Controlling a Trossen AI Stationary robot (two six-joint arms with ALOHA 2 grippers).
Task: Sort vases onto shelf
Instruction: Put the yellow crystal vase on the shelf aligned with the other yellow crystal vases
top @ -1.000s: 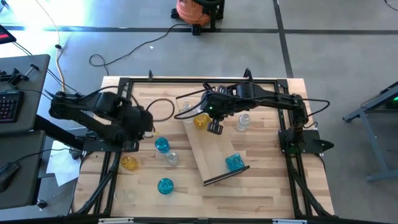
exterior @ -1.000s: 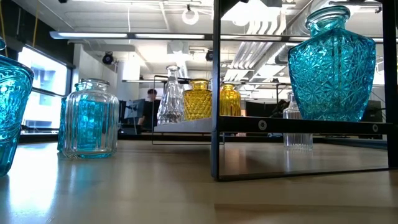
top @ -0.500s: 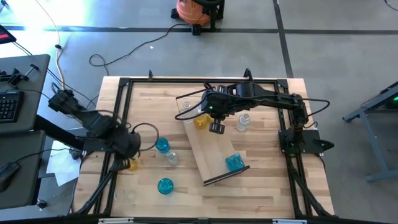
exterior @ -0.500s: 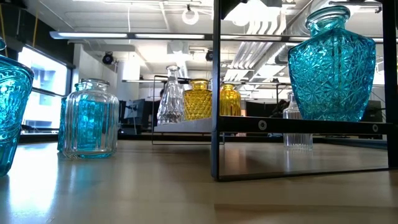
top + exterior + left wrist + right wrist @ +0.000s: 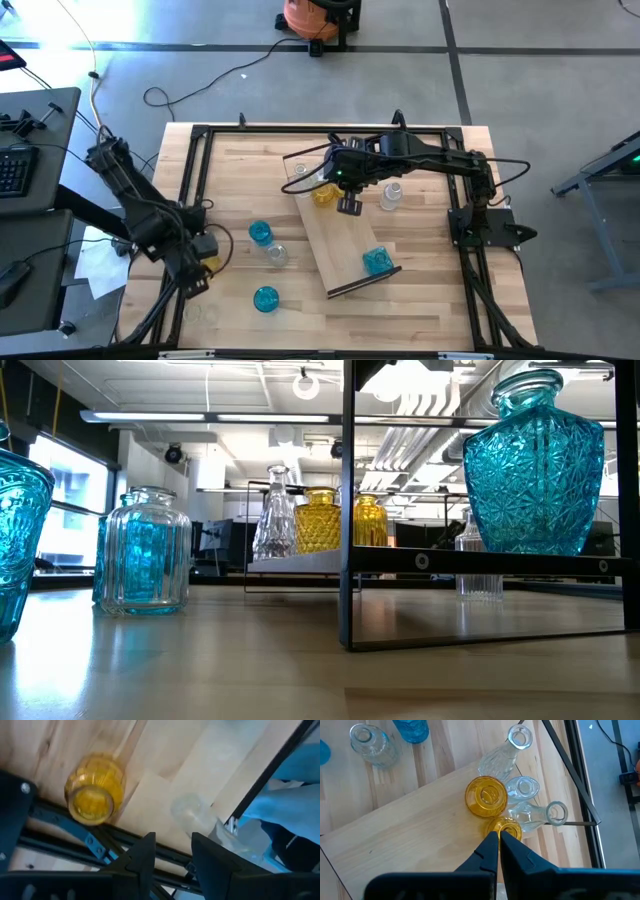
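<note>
On the shelf (image 5: 338, 240): one blue vase (image 5: 376, 261) near one end; two amber vases (image 5: 486, 796) and three clear vases (image 5: 521, 787) clustered at the other. On the table (image 5: 420, 300): two blue, three clear, one amber. Right gripper (image 5: 498, 836) clenched above the cluster; left gripper (image 5: 171, 851) parted, empty, near the table's left edge.

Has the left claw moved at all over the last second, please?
Yes. In the high view the left claw has swung from beside the blue vase, past the yellow vase, toward the table's near left edge. The vases stayed put.
</note>
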